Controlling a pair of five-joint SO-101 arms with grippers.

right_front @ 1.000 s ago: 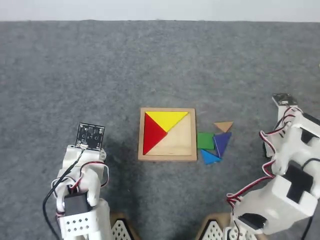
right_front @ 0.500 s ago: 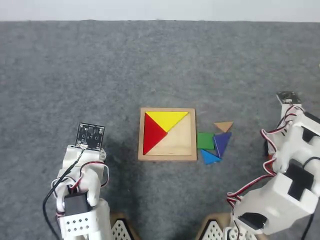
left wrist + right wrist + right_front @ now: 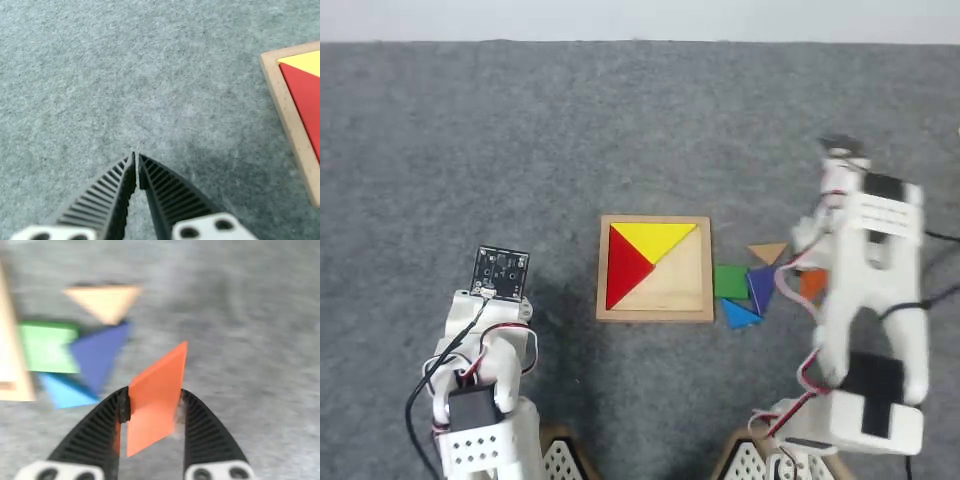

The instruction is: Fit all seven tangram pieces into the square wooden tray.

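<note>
Between the fingers of our right gripper (image 3: pixel 152 399) we clamp the orange piece (image 3: pixel 155 390). Just beyond its tips lie the dark blue triangle (image 3: pixel 97 357), light blue triangle (image 3: pixel 65 390), green square (image 3: pixel 47 347) and tan triangle (image 3: pixel 105 300), clustered between gripper and wooden tray (image 3: pixel 655 312). Farther on, the tray holds a red triangle (image 3: pixel 625 268) and a yellow triangle (image 3: pixel 652 238). Beyond the tray, our left gripper (image 3: pixel 136 167) is pinched together over grey mat (image 3: pixel 150 75).

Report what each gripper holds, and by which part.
Right gripper clamps the orange piece by two opposite edges, near its middle. Left gripper is shut, holding nothing.
</note>
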